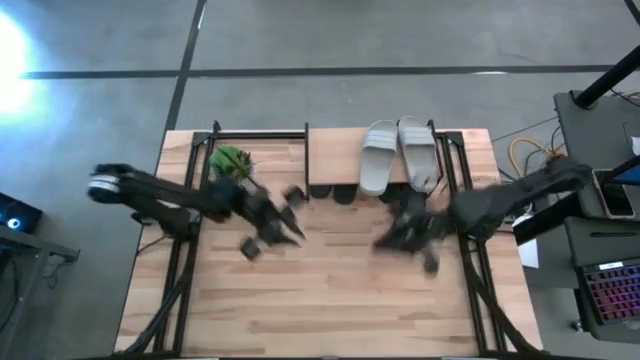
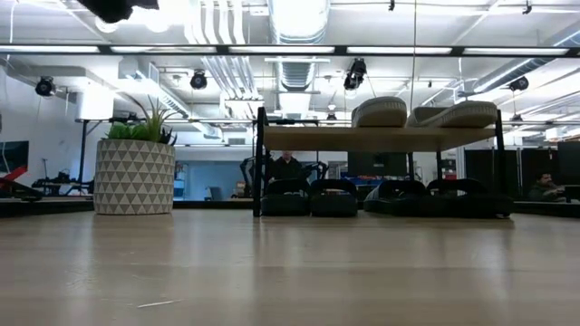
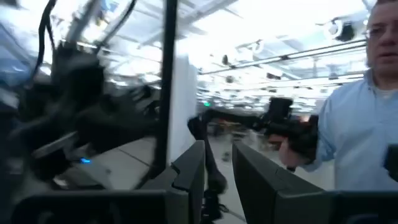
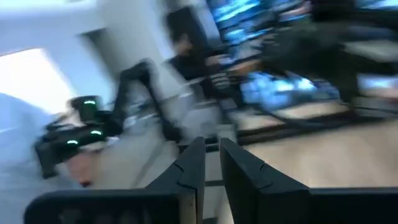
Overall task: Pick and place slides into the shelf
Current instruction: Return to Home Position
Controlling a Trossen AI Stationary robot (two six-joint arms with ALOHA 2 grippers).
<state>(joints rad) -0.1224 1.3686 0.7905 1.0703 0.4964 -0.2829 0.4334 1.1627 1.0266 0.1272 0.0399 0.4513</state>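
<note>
Two light grey slides [image 1: 398,153] lie side by side on the shelf's plank top [image 1: 335,155] at the table's far side; in the low view they rest there on their soles [image 2: 426,113]. Several black slides [image 2: 372,196] stand in a row on the table under the shelf [image 2: 381,138]. My left gripper [image 1: 285,218] hovers blurred over the table's middle left, in front of the shelf, mostly closed and empty [image 3: 219,171]. My right gripper [image 1: 392,238] hovers over the middle right, fingers nearly together with nothing between them [image 4: 212,165].
A potted green plant [image 1: 230,162] in a patterned pot [image 2: 134,174] stands left of the shelf. The near half of the wooden tabletop [image 1: 330,300] is bare. A person in a light blue shirt [image 3: 364,118] stands at the table's near side. A laptop [image 1: 612,290] sits off the right.
</note>
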